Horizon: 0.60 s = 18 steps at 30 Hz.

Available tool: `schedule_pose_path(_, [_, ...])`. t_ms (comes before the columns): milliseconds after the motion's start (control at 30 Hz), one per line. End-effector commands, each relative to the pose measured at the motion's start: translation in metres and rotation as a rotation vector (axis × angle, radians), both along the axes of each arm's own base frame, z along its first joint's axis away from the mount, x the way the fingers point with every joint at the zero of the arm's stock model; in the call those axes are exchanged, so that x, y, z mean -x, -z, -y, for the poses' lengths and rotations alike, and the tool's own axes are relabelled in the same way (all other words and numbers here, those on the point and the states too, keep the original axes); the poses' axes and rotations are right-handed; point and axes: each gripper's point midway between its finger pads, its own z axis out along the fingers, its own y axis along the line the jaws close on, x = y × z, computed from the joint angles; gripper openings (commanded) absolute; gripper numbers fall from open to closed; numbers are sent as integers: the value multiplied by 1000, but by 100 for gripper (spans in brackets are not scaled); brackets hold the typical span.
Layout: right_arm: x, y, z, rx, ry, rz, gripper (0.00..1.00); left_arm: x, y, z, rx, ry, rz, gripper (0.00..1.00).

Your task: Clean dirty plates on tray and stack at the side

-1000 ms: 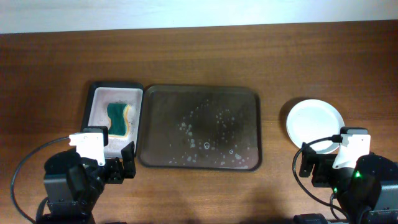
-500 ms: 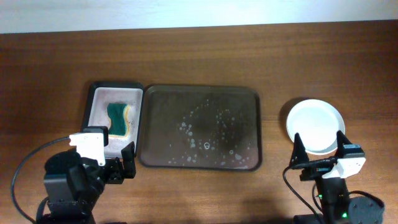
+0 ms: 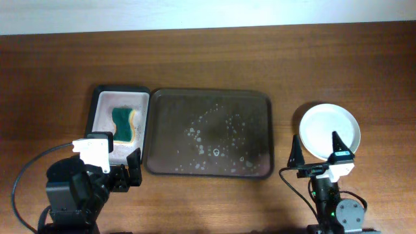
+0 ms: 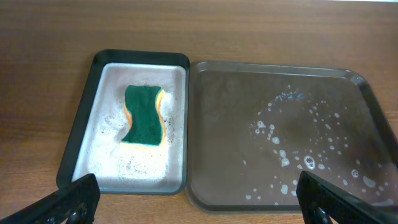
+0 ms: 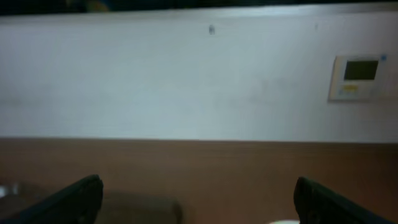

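Observation:
The dark brown tray [image 3: 260, 104] lies mid-table with soap suds on it and no plates; the left wrist view shows it too [image 4: 236, 99]. A white plate [image 3: 325, 127] sits on the table to the tray's right; I cannot tell whether others lie under it. My right gripper [image 3: 316, 155] is open and empty at the plate's near edge, level and facing the far wall [image 5: 199, 202]. My left gripper [image 3: 117, 170] is open and empty by the tray's near-left corner, its fingers wide apart in its wrist view [image 4: 199, 199].
A small black-rimmed whitish tray [image 3: 104, 97] with a green sponge [image 3: 123, 123] touches the brown tray's left side, also in the left wrist view [image 4: 144, 114]. A white wall with a control panel [image 5: 357, 76] stands beyond the table's far edge.
My right arm has lowered and tilted up to face the far wall, and its open gripper has shifted left, off the plate. The left arm, trays and plate have not moved.

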Motion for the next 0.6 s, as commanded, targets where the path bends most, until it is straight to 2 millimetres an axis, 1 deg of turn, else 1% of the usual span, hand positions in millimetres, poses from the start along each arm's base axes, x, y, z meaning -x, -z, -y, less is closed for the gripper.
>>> schedule_pose_path(0, [-1, 30, -6, 51, -30, -111, 99, 0, 2, 1, -9, 17, 0, 99])
schedule_pose_path(33, [-1, 45, -8, 52, -46, -172, 99, 0, 2, 1, -9, 17, 0, 99])
schedule_pose_path(67, [0, 49, -10, 49, -56, -188, 99, 0, 2, 1, -9, 18, 0, 100])
schedule_pose_path(567, [0, 49, -10, 49, -55, -188, 98, 0, 2, 1, -9, 18, 0, 99])
